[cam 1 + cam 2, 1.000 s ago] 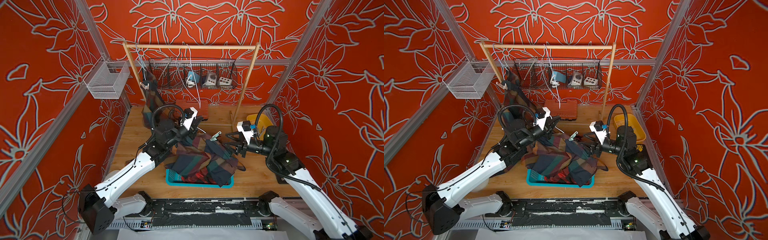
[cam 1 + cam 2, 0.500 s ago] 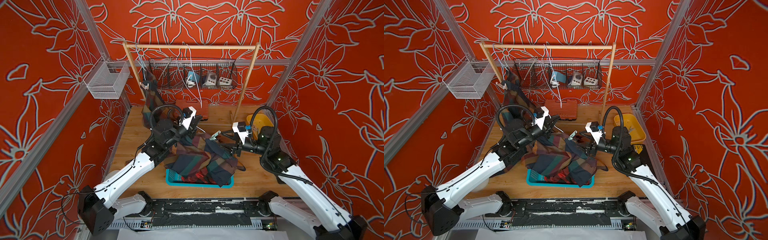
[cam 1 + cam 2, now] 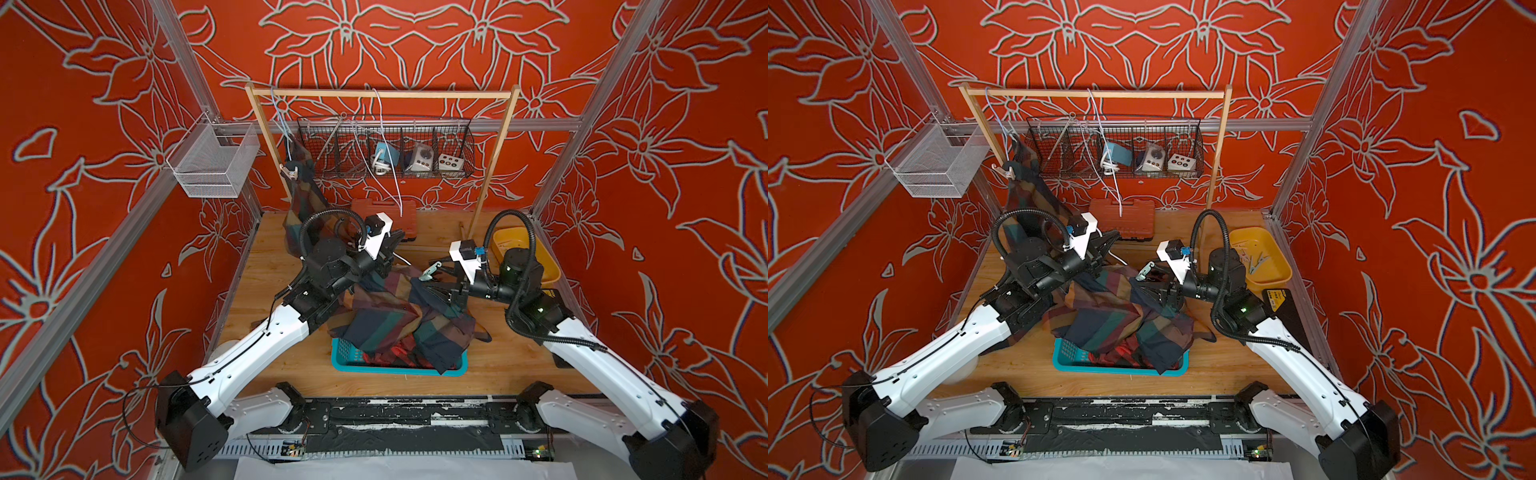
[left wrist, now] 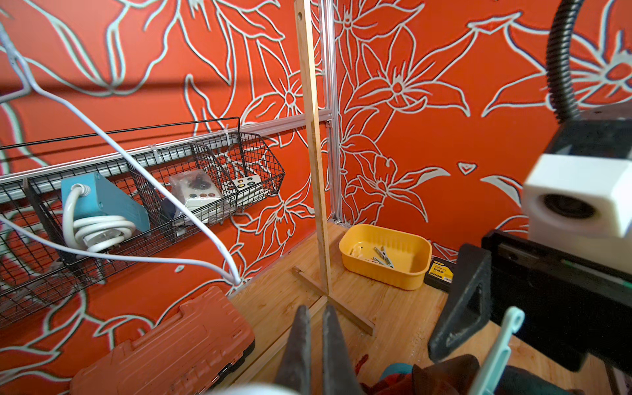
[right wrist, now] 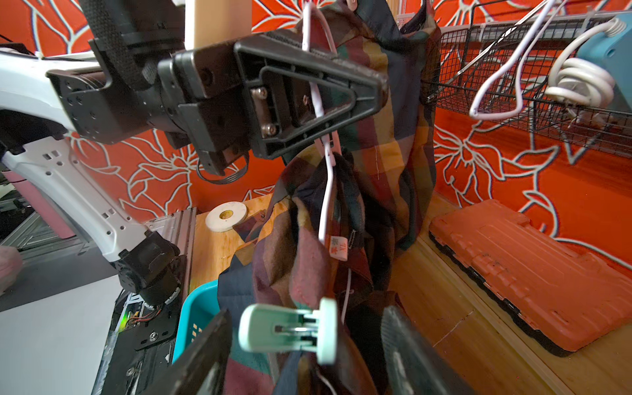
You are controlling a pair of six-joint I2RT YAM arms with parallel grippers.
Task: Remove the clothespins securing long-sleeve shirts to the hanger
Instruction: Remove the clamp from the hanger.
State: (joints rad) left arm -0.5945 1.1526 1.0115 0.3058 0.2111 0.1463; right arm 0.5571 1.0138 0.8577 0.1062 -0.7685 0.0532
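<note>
Right, my left claw [image 4: 316, 319] is pinched together on the white hanger [image 5: 326, 191], and it holds the wire up above the teal basket [image 3: 345, 358]. A dark plaid shirt [image 3: 390, 316] droops from that hanger. Its lower folds spill into the basket, where a red shirt [image 3: 397, 354] shows underneath.

The mint peg [image 5: 287, 330] is clipped on the dark shirt's upper edge, on the side nearest my right arm, and it sticks up clear of the cloth. My right claw [image 5: 304, 352] has its jaws apart, one on each side of that peg. I can see a plain gap on one side, so nothing is gripped. On the other side the jaw sits very close to the peg, and I cannot tell whether it touches.

A second plaid shirt [image 3: 305, 199] hangs at the left end of the wooden rack [image 3: 382, 94], with a pink peg [image 3: 291, 170] at its shoulder. The yellow tray [image 3: 1246, 243] sits on the floor in the far right corner, just beside the rack's foot, with loose pegs [image 4: 383, 254] lying in it.
</note>
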